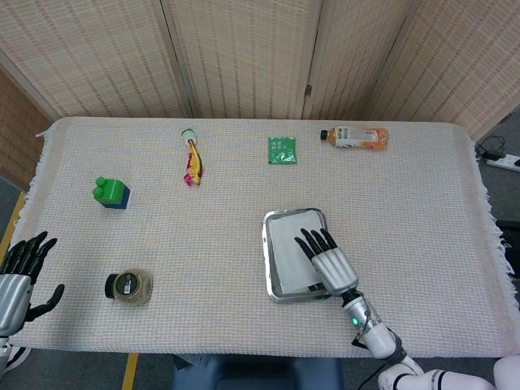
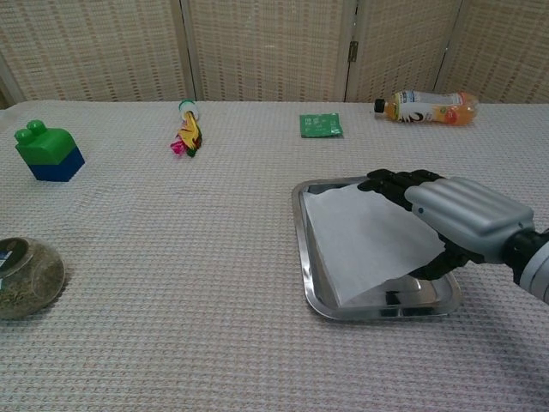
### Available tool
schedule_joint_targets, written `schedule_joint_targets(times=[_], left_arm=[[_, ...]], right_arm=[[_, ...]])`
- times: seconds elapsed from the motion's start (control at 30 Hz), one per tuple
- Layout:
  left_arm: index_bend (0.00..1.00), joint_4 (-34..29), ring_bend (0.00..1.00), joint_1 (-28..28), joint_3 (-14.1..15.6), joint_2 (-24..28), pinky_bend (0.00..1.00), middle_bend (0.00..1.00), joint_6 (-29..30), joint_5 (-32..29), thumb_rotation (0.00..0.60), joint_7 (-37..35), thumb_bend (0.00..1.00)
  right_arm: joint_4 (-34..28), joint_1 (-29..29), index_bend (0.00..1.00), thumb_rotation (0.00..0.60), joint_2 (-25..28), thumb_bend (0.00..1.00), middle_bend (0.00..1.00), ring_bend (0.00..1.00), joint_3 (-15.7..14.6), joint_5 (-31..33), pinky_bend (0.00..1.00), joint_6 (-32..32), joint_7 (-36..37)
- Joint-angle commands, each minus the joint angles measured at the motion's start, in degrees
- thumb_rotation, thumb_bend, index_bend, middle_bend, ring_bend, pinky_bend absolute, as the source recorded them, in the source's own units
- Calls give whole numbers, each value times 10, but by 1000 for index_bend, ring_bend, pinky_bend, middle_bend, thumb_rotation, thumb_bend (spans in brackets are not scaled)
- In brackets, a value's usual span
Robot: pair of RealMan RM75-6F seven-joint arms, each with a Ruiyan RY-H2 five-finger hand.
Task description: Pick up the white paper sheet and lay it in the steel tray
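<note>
Paper: the white paper sheet [image 2: 364, 245] lies inside the steel tray [image 2: 301, 249], covering most of its floor. Its near corner looks slightly lifted off the tray bottom, and part of the right side is hidden under the hand.

Tray: sits on the table [image 2: 197, 283] right of centre, long axis running away from the robot. The sheet's long axis runs much the same way.

Key relation: the right hand [image 2: 455, 219] hangs directly over the right half of the sheet, palm down, fingers pointing toward the far left corner of the tray. The sheet lies below and to the left of the palm.

Right hand: fingers extended and slightly apart, nothing pinched. The thumb reaches down near the sheet's right edge; whether it touches the paper I cannot tell.

Left hand [image 1: 18, 276]: at the near left edge of the table, well apart from the tray, fingers spread and holding nothing.

Step, as I judge it: the placement looks essentially done; what remains is for the hand to lift clear without dragging the paper.
</note>
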Motion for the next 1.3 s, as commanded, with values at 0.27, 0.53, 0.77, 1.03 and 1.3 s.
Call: schedule_joint_targets(times=[0.27,0.53,0.77,1.03,1.3], left_arm=[[0,0,0,-1,1,1,0,0,-1,2,600,-3,443],[0,0,0,0,2,0,0,0,3,6,600,-2,444],[0,0,0,-1,2,-2,0,0,1,4,600,6,443],[0,0,0,-3,2,-3,0,0,-6,0,600,10,444],[0,1,0,-3,2,-3,0,0,-6,1,600,11,444]], right_arm=[[-87,44,0,600,50,336,0,0,18,88,0,-82,-93],[-179,77,0,600,111,335,0,0,6,200,0,-107,-199],[-200,118,0,600,136,335,0,0,-9,274,0,-112,-263],[-214,180,0,600,146,310,0,0,-24,351,0,-117,-330],[-276,282,0,600,184,311,0,0,-30,518,0,-123,-393]])
